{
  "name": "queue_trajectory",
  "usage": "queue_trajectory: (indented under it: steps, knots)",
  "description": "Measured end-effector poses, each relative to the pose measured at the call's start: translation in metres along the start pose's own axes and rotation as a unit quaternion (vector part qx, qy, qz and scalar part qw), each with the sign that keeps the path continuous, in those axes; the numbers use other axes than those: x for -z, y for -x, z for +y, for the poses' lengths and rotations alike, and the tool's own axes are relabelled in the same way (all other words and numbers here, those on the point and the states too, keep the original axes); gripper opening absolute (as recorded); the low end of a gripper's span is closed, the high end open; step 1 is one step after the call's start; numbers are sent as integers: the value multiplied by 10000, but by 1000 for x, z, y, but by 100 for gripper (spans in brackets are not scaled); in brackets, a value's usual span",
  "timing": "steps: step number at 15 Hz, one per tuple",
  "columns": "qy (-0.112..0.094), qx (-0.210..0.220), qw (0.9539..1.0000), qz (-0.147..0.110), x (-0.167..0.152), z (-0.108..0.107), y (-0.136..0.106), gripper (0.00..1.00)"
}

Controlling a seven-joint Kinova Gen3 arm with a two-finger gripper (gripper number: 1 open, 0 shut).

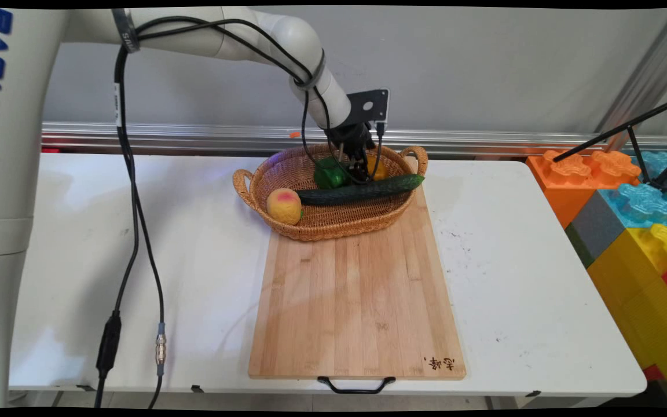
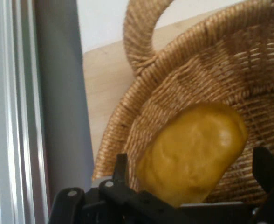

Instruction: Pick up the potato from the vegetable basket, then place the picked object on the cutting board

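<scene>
Inside the far end of the wicker basket (image 1: 333, 223), the gripper (image 1: 358, 168) reaches down among the produce. In the hand view the two black fingers (image 2: 121, 169) stand spread wide, one on each side of a yellow, potato-like lump (image 2: 193, 154) that lies against the basket's woven wall (image 2: 174, 88). The lump sits between them, but whether either finger actually touches it cannot be told; nothing is clamped.

The basket rests across the far end of a wooden cutting board (image 1: 356, 295), which lies lengthwise at the middle of the white worktop (image 1: 513, 278), its black handle (image 1: 356, 384) hanging over the near edge. In the main view the yellow lump (image 1: 378, 168) shows only as a small patch behind the gripper, near the basket's far right handle (image 1: 416, 156). A green pepper (image 1: 330, 174) sits just left of the gripper. A dark green cucumber (image 1: 359, 190) lies across the basket in front of both, its right tip resting on the basket's right rim. A peach (image 1: 284, 205), yellow with a pink blush, sits at the basket's near left side, close to the cucumber's left end.

Black cables (image 1: 136, 231) hang from the arm down over the worktop's left part. Beyond the worktop's right edge stand large toy blocks (image 1: 629, 208) in orange, blue, yellow and grey.
</scene>
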Motion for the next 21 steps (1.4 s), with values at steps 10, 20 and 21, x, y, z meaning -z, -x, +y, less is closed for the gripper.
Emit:
queue_trajectory:
  steps: [10,20,21]
  knots:
    - [123,-684,9976,10,-15,-5,-8,100]
    - [182,-925,9955,-34,-15,-7,-8,0]
    - [192,-928,9955,-36,-14,-6,-8,0]
